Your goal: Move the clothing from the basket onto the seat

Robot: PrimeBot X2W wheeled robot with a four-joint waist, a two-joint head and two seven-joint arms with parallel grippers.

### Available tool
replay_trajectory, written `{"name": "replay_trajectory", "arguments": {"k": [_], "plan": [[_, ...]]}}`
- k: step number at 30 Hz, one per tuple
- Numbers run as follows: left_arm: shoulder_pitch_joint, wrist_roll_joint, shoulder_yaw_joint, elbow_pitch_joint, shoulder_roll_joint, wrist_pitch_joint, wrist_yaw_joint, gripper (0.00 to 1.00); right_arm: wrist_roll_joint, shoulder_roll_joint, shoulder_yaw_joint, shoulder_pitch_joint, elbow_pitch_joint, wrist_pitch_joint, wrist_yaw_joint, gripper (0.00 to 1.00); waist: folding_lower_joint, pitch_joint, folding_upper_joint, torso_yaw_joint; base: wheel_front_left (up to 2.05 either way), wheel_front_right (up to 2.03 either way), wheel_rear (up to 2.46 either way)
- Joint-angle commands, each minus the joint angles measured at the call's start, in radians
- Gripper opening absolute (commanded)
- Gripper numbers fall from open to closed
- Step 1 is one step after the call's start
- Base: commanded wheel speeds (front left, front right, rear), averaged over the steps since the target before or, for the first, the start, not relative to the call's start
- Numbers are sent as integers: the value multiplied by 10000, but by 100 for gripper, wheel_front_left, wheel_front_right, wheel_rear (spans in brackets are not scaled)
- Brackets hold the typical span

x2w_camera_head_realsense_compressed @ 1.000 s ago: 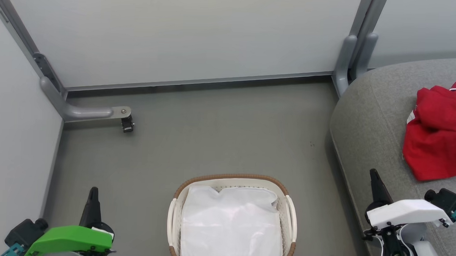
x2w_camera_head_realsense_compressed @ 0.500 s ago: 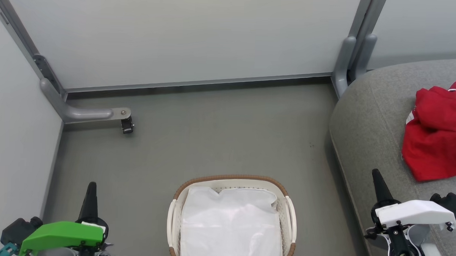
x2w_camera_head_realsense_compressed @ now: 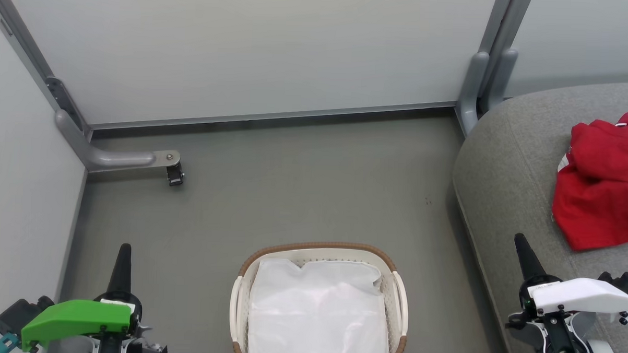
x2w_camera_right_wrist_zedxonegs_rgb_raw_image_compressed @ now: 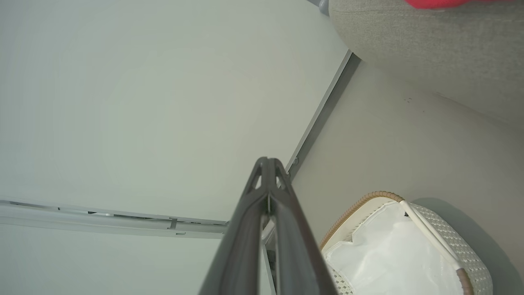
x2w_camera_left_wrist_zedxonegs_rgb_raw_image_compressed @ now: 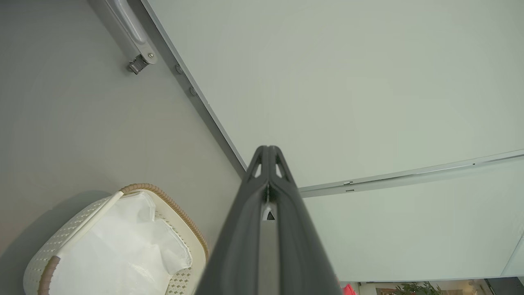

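Observation:
The red clothing lies crumpled on the grey seat at the right edge of the head view; a sliver of that red clothing tops the right wrist view. On the floor at bottom centre stands the white basket with its brown rim, and only a white sheet shows inside it. My left gripper is shut and empty at the lower left, left of the basket. Shut and empty too, my right gripper rises at the seat's front edge, below the clothing.
Pale partition walls close off the back and left. A grey support foot with a caster juts onto the floor at the left, and a grey post stands by the seat's far corner. Grey floor lies between the basket and the back wall.
Both grippers have risen a little, the left by more than the right. The clothing, basket and sheet lie as before.

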State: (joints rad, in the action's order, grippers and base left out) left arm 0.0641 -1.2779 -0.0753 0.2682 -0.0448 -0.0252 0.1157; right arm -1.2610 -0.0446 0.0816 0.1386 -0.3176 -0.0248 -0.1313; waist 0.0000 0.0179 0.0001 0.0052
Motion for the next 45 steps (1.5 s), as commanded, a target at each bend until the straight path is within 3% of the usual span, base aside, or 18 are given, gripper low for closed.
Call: {"name": "replay_trajectory", "arguments": {"k": [1,45], "plan": [[234,-272,-76,-84,-66,-60,75,0,-272,-56,45,-27,151,-68,6,0,0,-5,-1,-2,0,0,0],[515,-3402,-413,-254,-86,-928,182,0,-3572,-85,349,-364,777,-932,7,0,0,-147,-1,-52,0,0,0]]}}
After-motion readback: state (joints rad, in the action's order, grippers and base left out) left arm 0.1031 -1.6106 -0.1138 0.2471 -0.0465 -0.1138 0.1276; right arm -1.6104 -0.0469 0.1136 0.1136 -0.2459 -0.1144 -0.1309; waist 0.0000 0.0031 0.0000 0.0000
